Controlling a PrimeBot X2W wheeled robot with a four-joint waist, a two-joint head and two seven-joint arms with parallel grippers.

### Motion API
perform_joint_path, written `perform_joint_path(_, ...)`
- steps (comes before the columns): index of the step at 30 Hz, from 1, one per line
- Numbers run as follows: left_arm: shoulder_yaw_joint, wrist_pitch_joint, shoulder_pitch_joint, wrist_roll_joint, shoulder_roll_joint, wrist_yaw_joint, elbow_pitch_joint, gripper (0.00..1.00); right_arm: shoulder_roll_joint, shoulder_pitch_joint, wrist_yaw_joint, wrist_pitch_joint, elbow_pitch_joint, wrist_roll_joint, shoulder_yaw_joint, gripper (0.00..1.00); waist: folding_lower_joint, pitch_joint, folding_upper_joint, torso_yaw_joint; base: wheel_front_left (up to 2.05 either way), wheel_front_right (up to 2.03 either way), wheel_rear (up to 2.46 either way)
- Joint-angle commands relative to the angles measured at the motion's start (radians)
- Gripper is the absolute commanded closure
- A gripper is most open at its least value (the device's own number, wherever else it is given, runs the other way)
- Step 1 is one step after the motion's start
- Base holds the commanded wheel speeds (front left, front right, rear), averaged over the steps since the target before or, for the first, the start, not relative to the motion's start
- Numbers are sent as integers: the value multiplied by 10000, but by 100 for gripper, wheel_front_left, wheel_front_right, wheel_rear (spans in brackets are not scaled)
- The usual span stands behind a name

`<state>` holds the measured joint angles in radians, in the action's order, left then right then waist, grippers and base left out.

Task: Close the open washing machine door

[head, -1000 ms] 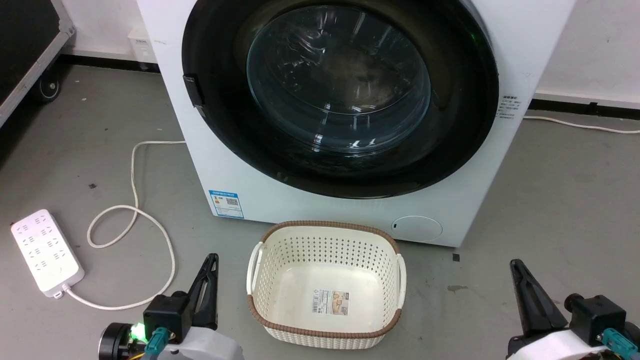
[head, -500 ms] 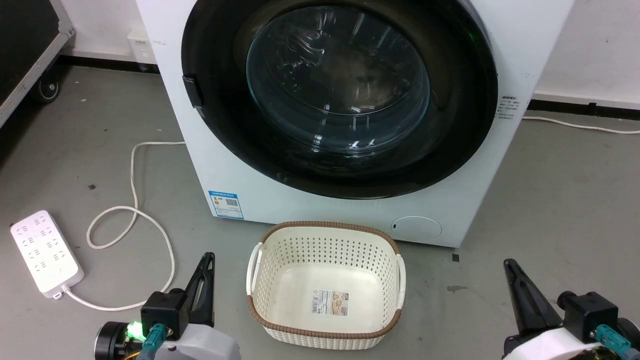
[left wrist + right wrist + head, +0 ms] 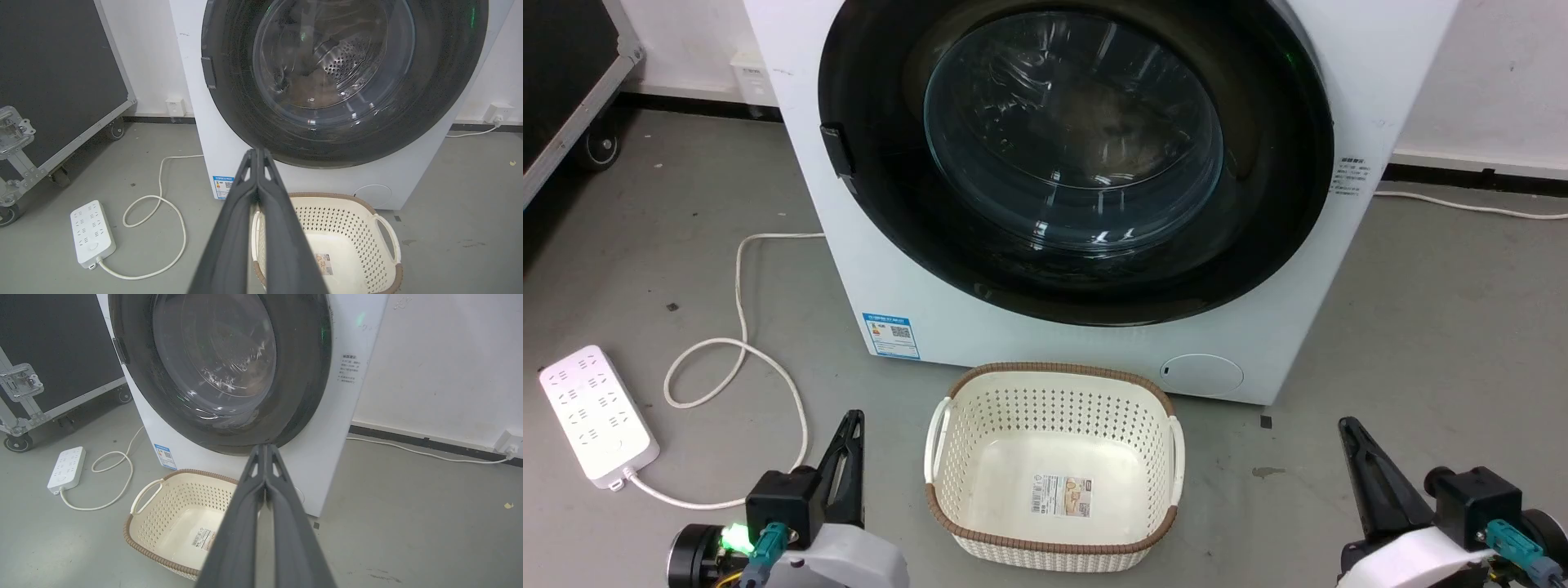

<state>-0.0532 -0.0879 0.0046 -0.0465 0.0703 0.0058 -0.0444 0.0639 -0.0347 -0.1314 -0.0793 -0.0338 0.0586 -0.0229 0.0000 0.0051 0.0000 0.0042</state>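
The washing machine door [image 3: 1076,155] sits ahead of and above both grippers, its round black ring lying flat against the white front of the washing machine [image 3: 907,286]. No gap shows along its edge in the head view or in either wrist view, so it looks shut, though I cannot tell whether the catch has engaged. Being round, the door has no long axis. The 1 feature that sets a direction is the small black tab [image 3: 837,151] on its left edge.

The left gripper [image 3: 852,420] has its 2 fingers pressed together with nothing between them, and so does the right gripper [image 3: 1347,429]. Both rest low near the floor, one on either side of the empty laundry basket [image 3: 1054,371], which stands just in front of the machine. They are well apart from the door and point up towards it.

The left gripper lies roughly below the tab side of the door and the right gripper roughly below the opposite edge, so neither is clearly nearer. If a firming push were wanted, I judge the left arm better placed, reaching forward and up past the basket to the tab edge
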Motion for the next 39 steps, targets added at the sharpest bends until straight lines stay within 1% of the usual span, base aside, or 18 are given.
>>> perform_joint_path(1, 46, 75, -30, 86, -52, -40, 65, 100, -48, 150, 5, 72, 88, -117, 31, 100, 0, -2, 0, -1, 0, 0, 0)
perform_joint_path(39, 503, 832, -45, 443, -192, -57, 422, 100, -132, 335, 7, 750, 324, -558, 217, 100, 0, -48, 0, -40, 0, 0, 0)
